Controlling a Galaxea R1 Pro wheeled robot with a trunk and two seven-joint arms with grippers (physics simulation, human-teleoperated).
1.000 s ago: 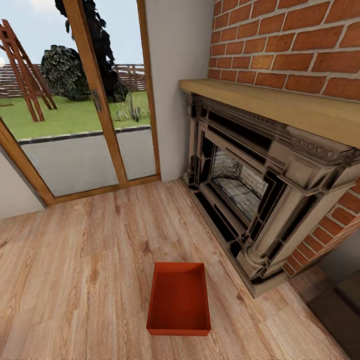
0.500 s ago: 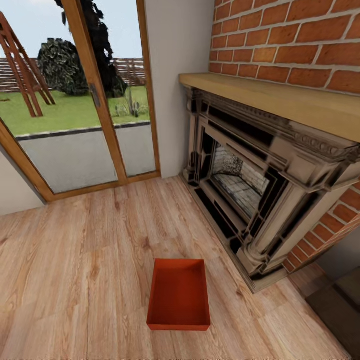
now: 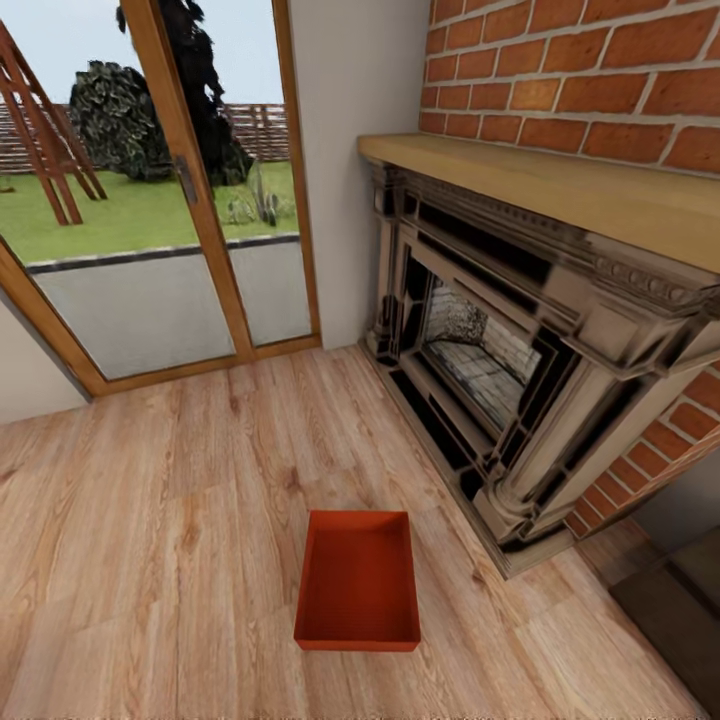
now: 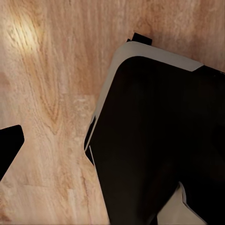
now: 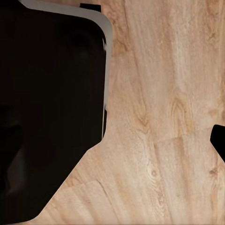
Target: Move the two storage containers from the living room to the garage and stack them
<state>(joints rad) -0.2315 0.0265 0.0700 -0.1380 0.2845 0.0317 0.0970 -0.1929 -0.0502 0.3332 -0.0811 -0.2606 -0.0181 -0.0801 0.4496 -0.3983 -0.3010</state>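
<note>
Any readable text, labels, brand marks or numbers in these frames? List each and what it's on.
None readable. The storage container has plain orange-red walls with no label. The fireplace, its brick wall and the glass doors carry no lettering. The wrist views show wood-plank floor and dark robot body, unmarked.

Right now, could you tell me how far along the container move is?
Nothing looks done yet. One orange-red storage container sits empty and upright on the living room's wood-plank floor, beside the fireplace and before the glass doors. Neither arm is holding it; both wrist views look down at plank floor and the robot's dark base. Picking up, carrying and stacking both containers remains.
</note>
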